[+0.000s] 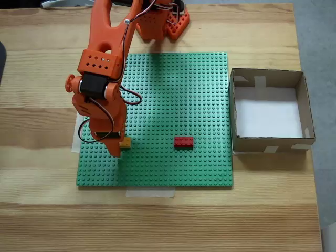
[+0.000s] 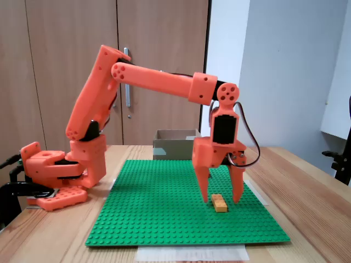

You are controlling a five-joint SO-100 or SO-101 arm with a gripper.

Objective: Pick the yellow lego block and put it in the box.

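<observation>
Gripper state: the orange two-finger gripper is being held spread, its tips pointing down just above the green studded baseplate, with nothing pinched between them.
Target position: the small yellow-orange studded lego brick is lying on the baseplate between the two fingers, a little nearer the camera in the side-on fixed view; whether either finger is touching it cannot be told.
Goal position: the square low-walled brown cardboard box is standing on the wooden counter, well apart from the gripper, beyond the baseplate's far edge.
Distractor: a small red studded brick is lying between the gripper and the box, clear of the fingers.
Risk: if the fingers are being closed off-centre, the brick is likely to be pushed or twisted aside rather than caught; if it is seated on the studs, it may be held back when lifted.
View difference: in the top-down fixed view the brick is mostly being hidden by the gripper, only a corner showing; the finger spread and the gap are being shown in the side-on view. The red brick and the box's white floor are being shown from above.
</observation>
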